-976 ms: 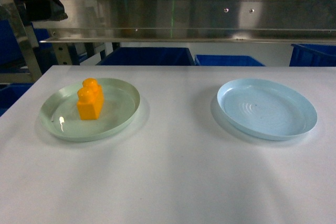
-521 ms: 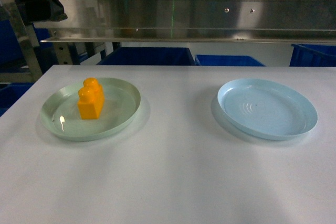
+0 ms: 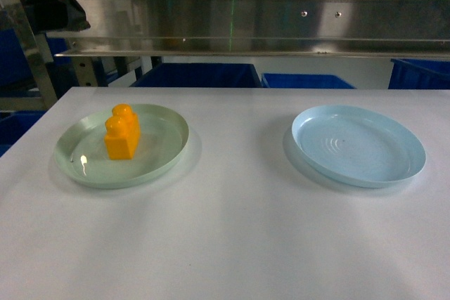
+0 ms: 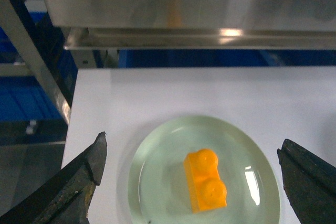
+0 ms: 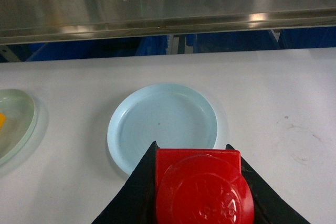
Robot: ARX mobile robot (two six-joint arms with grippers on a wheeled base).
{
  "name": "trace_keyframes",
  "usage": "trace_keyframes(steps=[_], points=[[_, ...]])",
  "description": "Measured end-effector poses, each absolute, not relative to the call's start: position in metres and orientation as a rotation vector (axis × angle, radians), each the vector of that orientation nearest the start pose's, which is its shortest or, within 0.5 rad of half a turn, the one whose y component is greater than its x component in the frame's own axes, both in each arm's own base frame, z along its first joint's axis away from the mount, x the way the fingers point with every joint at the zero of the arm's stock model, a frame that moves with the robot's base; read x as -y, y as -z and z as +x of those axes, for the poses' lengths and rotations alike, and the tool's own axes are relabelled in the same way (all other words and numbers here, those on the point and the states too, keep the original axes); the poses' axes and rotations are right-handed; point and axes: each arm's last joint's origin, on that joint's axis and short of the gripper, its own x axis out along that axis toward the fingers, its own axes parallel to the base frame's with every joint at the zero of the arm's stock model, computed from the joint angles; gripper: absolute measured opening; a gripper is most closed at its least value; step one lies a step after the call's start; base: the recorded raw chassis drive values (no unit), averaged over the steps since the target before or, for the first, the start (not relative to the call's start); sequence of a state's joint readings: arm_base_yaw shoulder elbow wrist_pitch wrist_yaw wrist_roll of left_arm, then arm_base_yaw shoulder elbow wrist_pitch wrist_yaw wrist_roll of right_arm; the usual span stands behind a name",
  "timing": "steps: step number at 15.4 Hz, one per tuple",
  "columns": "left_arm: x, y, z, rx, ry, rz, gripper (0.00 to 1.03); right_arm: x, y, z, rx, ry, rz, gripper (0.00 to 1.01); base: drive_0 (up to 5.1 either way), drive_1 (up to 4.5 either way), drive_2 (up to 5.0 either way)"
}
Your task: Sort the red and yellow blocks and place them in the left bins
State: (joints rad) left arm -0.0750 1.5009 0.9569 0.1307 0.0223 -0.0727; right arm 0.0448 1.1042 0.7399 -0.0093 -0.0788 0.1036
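Note:
The orange-yellow block (image 3: 121,133) with two studs stands in a pale green plate (image 3: 165,157) on the left of the white table. In the left wrist view the same yellow block (image 4: 206,180) lies below my left gripper (image 4: 192,151), which hangs open and wide above the green plate (image 4: 157,182), touching nothing. My right gripper (image 5: 191,153) is shut on the red block (image 5: 202,187), held above the table just in front of a bare pale blue plate (image 5: 131,129). Deep blue bins (image 3: 200,74) stand beyond the table's far edge. Only my left gripper shows in the head view.
A steel rail (image 3: 239,26) runs across above the back of the table, on a slanted steel post (image 3: 31,54) at the left. The pale blue plate (image 3: 358,145) sits on the right. More blue tubs (image 3: 306,80) stand behind.

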Motion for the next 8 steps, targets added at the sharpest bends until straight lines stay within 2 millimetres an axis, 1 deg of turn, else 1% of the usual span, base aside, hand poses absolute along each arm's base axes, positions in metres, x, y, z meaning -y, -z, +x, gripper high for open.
trace_keyframes(steps=[1,3,4,5,7,8], points=[[0.028,-0.254,0.333,-0.469,0.071,-0.064,0.98,-0.013,-0.273,0.241,-0.380,-0.102,0.108,0.27,0.0,0.00,0.0],[0.035,-0.262,0.346,-0.537,0.078,-0.093,0.98,-0.013,-0.273,0.241,-0.380,-0.103,0.108,0.27,0.0,0.00,0.0],[0.044,-0.268,0.359,-0.590,0.085,-0.126,0.98,-0.013,-0.273,0.241,-0.380,-0.103,0.108,0.27,0.0,0.00,0.0],[0.053,-0.266,0.370,-0.650,0.085,-0.136,0.98,-0.013,-0.273,0.241,-0.380,-0.103,0.108,0.27,0.0,0.00,0.0],[0.070,-0.246,0.388,-0.800,0.066,-0.130,0.98,-0.013,-0.273,0.241,-0.379,-0.103,0.109,0.27,0.0,0.00,0.0],[0.077,-0.230,0.395,-0.881,0.045,-0.116,0.98,-0.013,-0.273,0.241,-0.380,-0.103,0.108,0.27,0.0,0.00,0.0]])
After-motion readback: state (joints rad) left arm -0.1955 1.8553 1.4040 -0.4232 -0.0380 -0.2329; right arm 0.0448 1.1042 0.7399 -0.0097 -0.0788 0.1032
